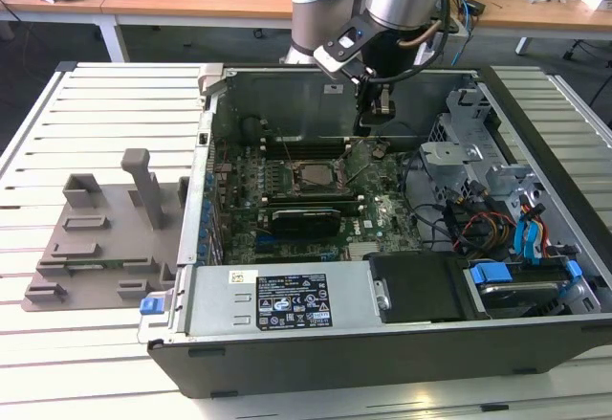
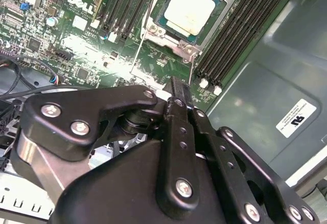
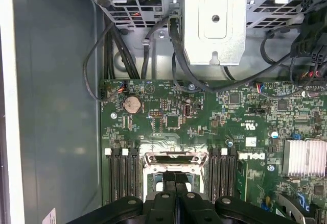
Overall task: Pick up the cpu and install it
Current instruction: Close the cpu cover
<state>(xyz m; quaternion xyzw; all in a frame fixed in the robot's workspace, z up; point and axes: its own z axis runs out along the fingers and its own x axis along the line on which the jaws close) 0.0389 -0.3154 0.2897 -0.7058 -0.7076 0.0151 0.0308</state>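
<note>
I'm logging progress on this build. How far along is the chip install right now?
Done: the cpu already sits in its socket. In hand: nothing; the gripper is shut and empty, hovering near the socket. Left: the socket's lever looks raised, so clamping seems outstanding.

Cpu [image 2: 191,7] in socket [image 2: 180,44] on board [image 2: 82,48], inside case [image 1: 277,90] — gripper [image 1: 371,131] above board, just beside socket; tray [image 1: 96,238] on table [image 1: 57,343], exterior view's left of case.
</note>
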